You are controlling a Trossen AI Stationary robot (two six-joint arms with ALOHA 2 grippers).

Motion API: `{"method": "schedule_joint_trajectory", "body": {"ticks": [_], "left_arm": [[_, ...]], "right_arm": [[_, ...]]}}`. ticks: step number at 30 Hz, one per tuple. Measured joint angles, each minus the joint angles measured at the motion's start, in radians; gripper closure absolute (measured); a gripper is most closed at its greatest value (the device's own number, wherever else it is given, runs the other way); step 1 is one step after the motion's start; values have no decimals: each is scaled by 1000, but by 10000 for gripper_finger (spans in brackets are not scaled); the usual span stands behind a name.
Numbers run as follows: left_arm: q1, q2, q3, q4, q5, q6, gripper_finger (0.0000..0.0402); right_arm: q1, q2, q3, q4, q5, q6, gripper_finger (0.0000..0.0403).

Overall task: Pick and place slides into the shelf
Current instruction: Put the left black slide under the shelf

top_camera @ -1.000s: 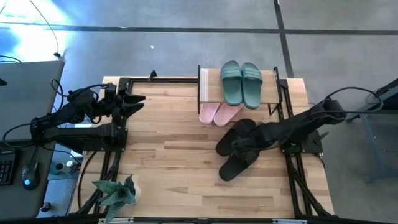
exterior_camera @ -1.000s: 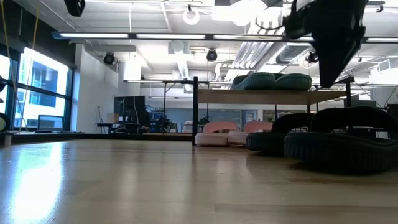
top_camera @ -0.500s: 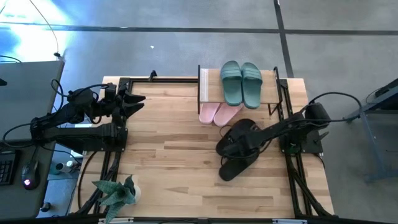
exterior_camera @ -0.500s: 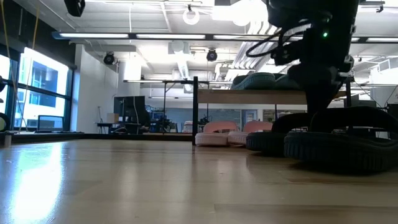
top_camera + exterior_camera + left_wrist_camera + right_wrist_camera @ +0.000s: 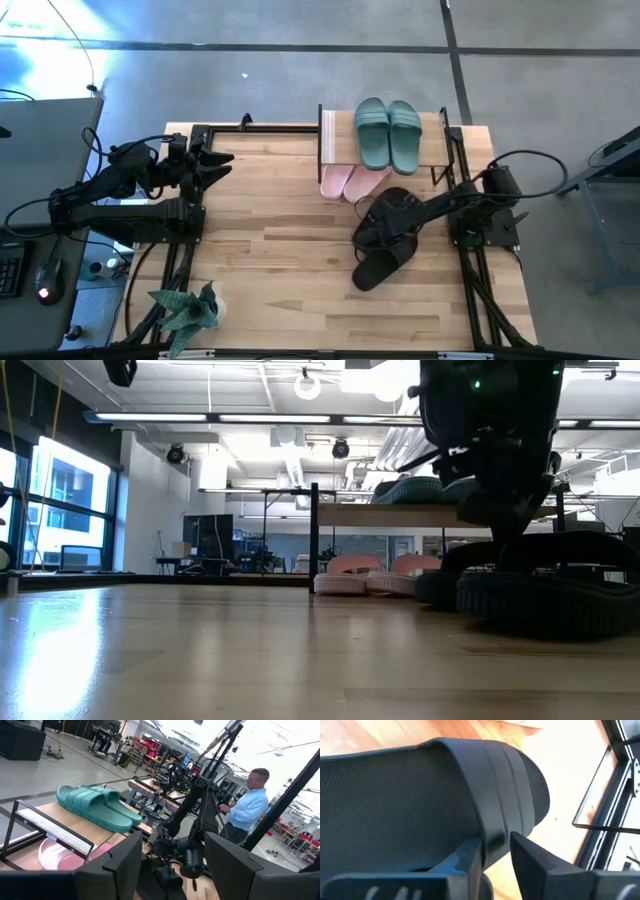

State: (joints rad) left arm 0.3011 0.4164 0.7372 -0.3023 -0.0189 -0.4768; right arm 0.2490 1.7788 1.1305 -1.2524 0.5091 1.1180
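1. On the shelf (image 5: 331, 130), up on its top board, I saw the 2 green slides (image 5: 387, 133) lying side by side, and from the left wrist camera they (image 5: 95, 806) sat well clear of everything else.
2. Under that board I had the 2 pink slides (image 5: 350, 181) on the table (image 5: 270, 230), their front ends poking out from beneath the shelf; the low camera showed them (image 5: 365, 574) resting flat between the uprights.
3. Just in front of the shelf, I had the right gripper (image 5: 378, 228) down on the nearer-to-shelf black slide (image 5: 393, 212), and my right wrist camera showed its fingers (image 5: 470, 860) pinching the edge of that slide's strap (image 5: 495, 785), one finger on each side of it.
4. I saw the other black slide (image 5: 378, 266) lying flat on the table, touching or just overlapping the gripped one, nearer the front edge.
5. I saw the left gripper (image 5: 218, 164) parked off at the left side of the table, well apart from every slide, its fingers (image 5: 125, 865) spread with nothing between them.
6. Beyond the table, the left wrist camera picked up a person (image 5: 245, 810) in a light blue shirt standing in the room.
7. I noted a potted plant (image 5: 188, 312) at the table's front-left corner.
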Motion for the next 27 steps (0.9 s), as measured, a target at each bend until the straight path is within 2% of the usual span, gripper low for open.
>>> {"method": "schedule_joint_trajectory", "body": {"ticks": [10, 15, 20, 27], "left_arm": [[0, 0, 0, -5, 0, 0, 204], [0, 0, 0, -7, 0, 0, 204], [0, 0, 0, -7, 0, 0, 204], [0, 0, 0, -7, 0, 0, 204]], "right_arm": [[-7, 9, 0, -55, 46, -21, 395], [-3, 9, 0, -132, 98, -20, 399], [13, 9, 0, -224, 192, -28, 401], [2, 9, 0, -211, 240, -62, 402]]}}
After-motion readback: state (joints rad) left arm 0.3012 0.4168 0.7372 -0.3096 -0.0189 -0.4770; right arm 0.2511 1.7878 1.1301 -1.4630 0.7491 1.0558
